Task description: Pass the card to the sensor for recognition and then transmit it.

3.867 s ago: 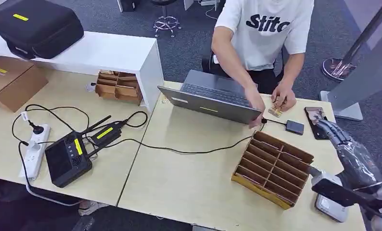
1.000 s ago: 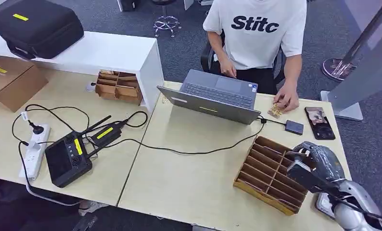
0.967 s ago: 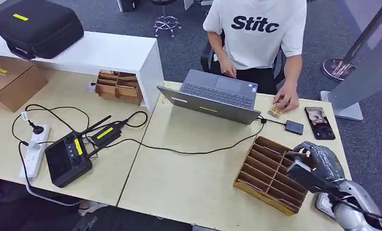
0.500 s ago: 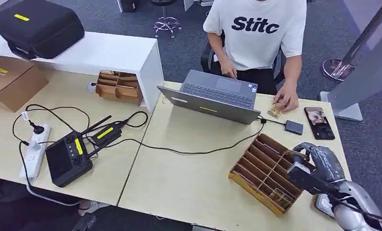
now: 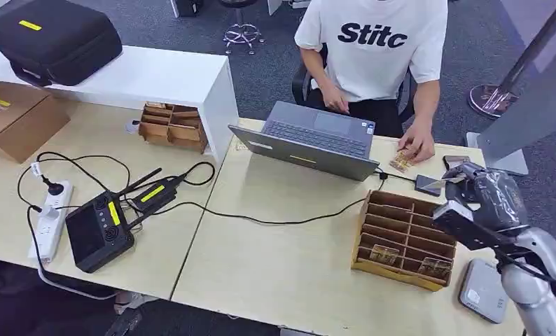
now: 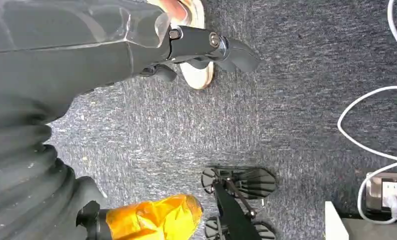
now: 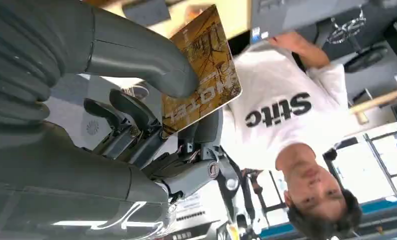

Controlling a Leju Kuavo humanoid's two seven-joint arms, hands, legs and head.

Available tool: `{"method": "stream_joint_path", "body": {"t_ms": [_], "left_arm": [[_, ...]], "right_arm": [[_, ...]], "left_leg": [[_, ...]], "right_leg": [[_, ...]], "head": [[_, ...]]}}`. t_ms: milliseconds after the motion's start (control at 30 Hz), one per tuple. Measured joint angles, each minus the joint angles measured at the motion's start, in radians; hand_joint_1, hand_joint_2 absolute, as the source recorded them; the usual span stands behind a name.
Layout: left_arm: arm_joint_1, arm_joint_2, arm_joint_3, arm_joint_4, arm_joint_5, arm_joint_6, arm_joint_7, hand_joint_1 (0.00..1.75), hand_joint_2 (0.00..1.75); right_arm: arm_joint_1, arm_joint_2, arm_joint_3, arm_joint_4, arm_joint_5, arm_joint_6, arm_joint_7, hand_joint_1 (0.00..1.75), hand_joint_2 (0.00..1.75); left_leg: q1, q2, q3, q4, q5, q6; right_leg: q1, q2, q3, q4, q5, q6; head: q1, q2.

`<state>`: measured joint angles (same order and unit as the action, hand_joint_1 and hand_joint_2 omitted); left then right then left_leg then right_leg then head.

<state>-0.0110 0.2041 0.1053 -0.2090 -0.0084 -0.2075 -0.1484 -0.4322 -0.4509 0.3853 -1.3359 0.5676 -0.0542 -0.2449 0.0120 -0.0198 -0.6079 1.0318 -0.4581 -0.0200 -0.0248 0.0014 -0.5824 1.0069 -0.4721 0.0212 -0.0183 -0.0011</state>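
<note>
pale wooden desk (image 5: 275,266) fills the head view, with grey carpet behind it. the right hand (image 5: 482,192) is raised above the desk's right end and its thumb and fingers are clamped on the card (image 7: 201,67), a brown card with the word "motel". the left hand (image 6: 206,47) hangs over the carpet with fingers apart and nothing in it. the step in hand seems to be bringing the card to the sensor (image 5: 427,185), the small dark pad just beside the hand. to do it well the hand should probably lower the card flat over the pad and keep the pinch firm. near the way are the phone (image 5: 456,162), the cable (image 5: 399,176) of the pad, the tray (image 5: 403,239) with more cards, and the person's hand (image 5: 417,148) resting by the laptop (image 5: 310,143).
</note>
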Motion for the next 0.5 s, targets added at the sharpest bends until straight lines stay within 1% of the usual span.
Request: {"method": "stream_joint_path", "body": {"t_ms": [300,500], "left_arm": [[-0.009,0.000,0.000,0.000,-0.010,-0.002,0.003,0.00,1.75],[-0.010,0.000,0.000,0.000,-0.011,-0.002,0.003,0.00,1.75]], "right_arm": [[-0.052,0.000,0.003,-0.014,0.000,0.014,0.003,1.75,1.75],[-0.066,0.004,0.004,-0.014,0.000,0.017,0.003,1.75,1.75]], "left_leg": [[0.000,0.000,0.000,0.000,0.000,0.000],[0.000,0.000,0.000,0.000,0.000,0.000]], "right_leg": [[0.000,0.000,0.000,0.000,0.000,0.000],[0.000,0.000,0.000,0.000,0.000,0.000]], "head": [[0.000,0.000],[0.000,0.000]]}}
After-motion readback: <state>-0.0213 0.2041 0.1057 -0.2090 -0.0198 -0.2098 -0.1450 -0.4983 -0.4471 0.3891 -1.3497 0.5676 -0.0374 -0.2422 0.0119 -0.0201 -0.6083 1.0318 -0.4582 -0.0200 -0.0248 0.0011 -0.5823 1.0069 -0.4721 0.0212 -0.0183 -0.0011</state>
